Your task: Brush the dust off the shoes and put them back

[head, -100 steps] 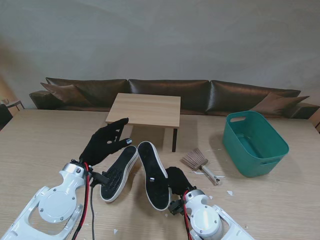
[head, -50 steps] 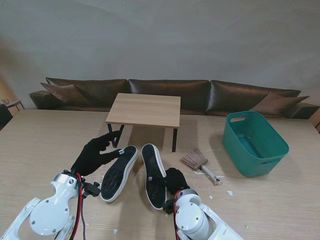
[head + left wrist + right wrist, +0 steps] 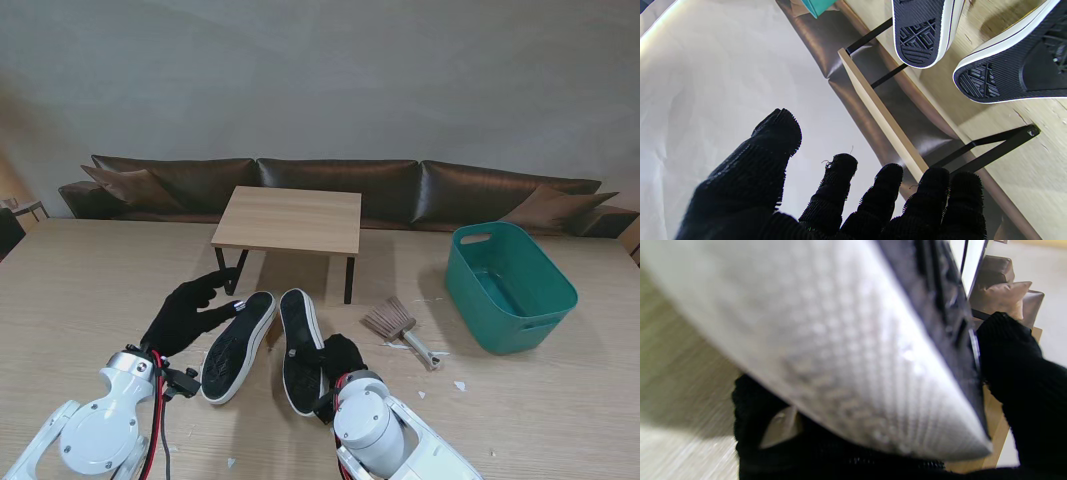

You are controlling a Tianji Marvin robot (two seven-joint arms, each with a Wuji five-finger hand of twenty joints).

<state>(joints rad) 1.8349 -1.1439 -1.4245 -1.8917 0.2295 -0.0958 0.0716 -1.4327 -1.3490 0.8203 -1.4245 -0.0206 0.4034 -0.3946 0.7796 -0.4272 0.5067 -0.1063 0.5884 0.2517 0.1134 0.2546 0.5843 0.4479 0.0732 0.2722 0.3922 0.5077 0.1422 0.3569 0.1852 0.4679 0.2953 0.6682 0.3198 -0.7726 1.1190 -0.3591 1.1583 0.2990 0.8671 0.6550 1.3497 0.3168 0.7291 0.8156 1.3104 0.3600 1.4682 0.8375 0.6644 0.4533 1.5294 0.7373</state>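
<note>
Near edge of the desk first: the right hand is clamped on the toe end of the right shoe, sole up. In its wrist view the white sidewall and black tread fill the picture, with gloved fingers wrapped over the sole edge on one side and more glove under the rubber on the other. That's a firm hold, shoe tilted off the desk at the toe as far as I can judge.

Left hand sits just left of the left shoe, fingers spread and holding nothing; its wrist view shows them fanned out with both heel ends ahead, not touching either.

So the step looks like picking up a shoe for brushing, and one hand has its shoe. The next move calls for the brush, which lies right of the shoes, toward the bin, handle pointing to the near edge. The right hand is busy and the left is on the far side, so either the shoe changes hands or the free hand reaches across.

Farther out, the small table stands beyond the heels, likely where the shoes go back.
</note>
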